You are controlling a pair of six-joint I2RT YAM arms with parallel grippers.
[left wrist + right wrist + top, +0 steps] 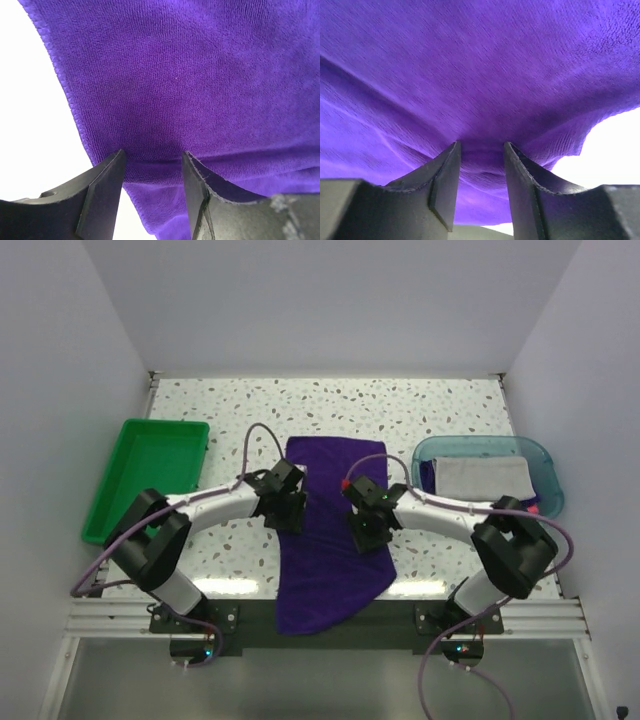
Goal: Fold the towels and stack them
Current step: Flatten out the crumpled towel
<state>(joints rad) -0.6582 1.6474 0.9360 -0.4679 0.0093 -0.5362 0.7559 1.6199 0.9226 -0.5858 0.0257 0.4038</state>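
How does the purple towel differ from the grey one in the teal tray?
The purple towel lies spread open, its near end over the table edge; the grey towel sits folded in the teal tray. The left gripper and right gripper have the purple towel between their fingers; no gripper touches the grey towel. Both are cloth.

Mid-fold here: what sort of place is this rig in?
Likely a lab test booth: plain white walls box in a speckled table, and the arms are bolted to a metal rail at its near edge.

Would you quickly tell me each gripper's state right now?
Left gripper: around the purple towel edge; grip cannot be told.
Right gripper: opening around bunched purple towel.
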